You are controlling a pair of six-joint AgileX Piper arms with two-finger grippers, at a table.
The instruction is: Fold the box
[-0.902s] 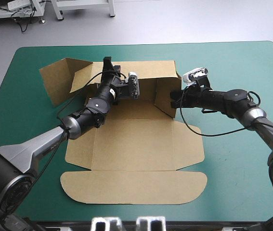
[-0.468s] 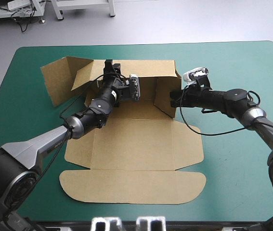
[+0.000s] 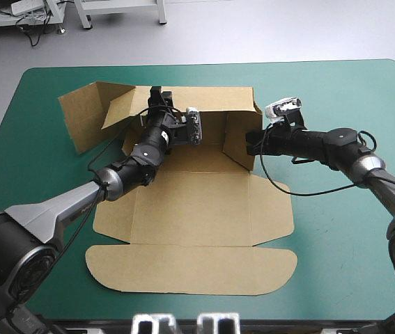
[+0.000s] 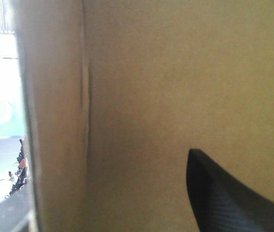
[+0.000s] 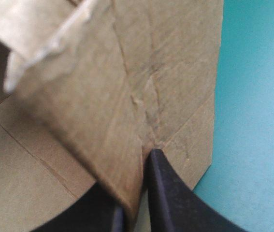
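The brown box (image 3: pixel 197 209) lies partly folded in mid-table, its lid (image 3: pixel 190 270) flat at the near side. The back wall (image 3: pixel 218 104) stands raised, and the left flap (image 3: pixel 86 115) sticks out to the far left. My left gripper (image 3: pixel 157 97) is at the back wall's left end. In the left wrist view brown board (image 4: pixel 175 72) fills the picture; one black finger (image 4: pixel 223 198) stands off to the side and the other is hidden behind the board. My right gripper (image 3: pixel 250 142) (image 5: pixel 139 159) is shut on the raised right side wall (image 5: pixel 103 111), holding it upright.
Bare teal-green cover (image 3: pixel 343 243) surrounds the box on all sides, widest at the right and near left. The table's far edge runs just beyond the back wall.
My left gripper has shifted a little toward the box's inside at the back wall, and the left flap has swung slightly. The right gripper has kept its hold and place.
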